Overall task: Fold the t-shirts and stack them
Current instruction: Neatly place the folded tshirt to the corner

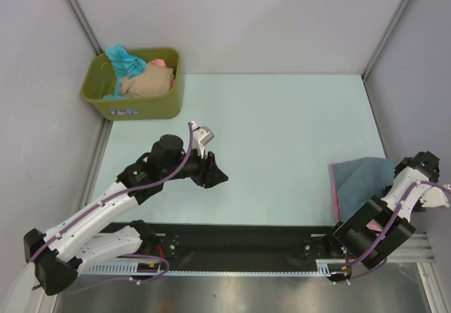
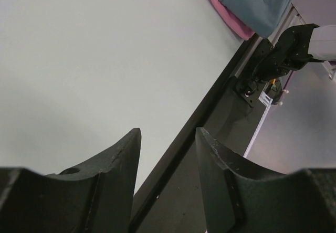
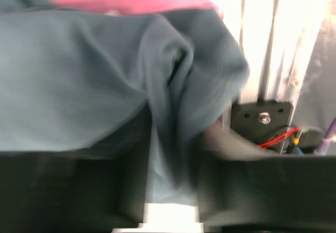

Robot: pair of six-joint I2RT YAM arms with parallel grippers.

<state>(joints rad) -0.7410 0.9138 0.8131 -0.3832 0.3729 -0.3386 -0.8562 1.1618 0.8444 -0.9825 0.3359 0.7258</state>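
Although much of it is covered by the right arm (image 1: 394,204), the grey-blue t-shirt (image 1: 361,180) is seen lying folded at the right end of the bench (image 1: 282,123), close to the near edge. It is laid on a pink t-shirt (image 1: 332,197), of which only a thin strip is shown along the left side. That strip and the straight folded edge above it are aligned from the near edge toward the far wall, slightly tilted. The long axis of the stack probably lies the same way, though its right part is hidden by the arm. In the right wrist view, a raised fold of the grey-blue cloth is seen standing between the right fingers (image 3: 215,154), with pink beyond it. That view is blurred, but the fold is being released. The left fingers (image 2: 135,141) are held apart with nothing between them, above bare bench left of centre, pointed toward the right and well apart from the stack. An olive-green tub (image 1: 151,108) is set in the far left corner, and a teal t-shirt (image 1: 127,59), a beige t-shirt (image 1: 144,84) and a salmon t-shirt (image 1: 161,63) are bundled inside it, unfolded. Between the tub and the stack the left arm (image 1: 165,159) is placed. A black rail (image 1: 232,232) is laid along the near edge between the arm bases.
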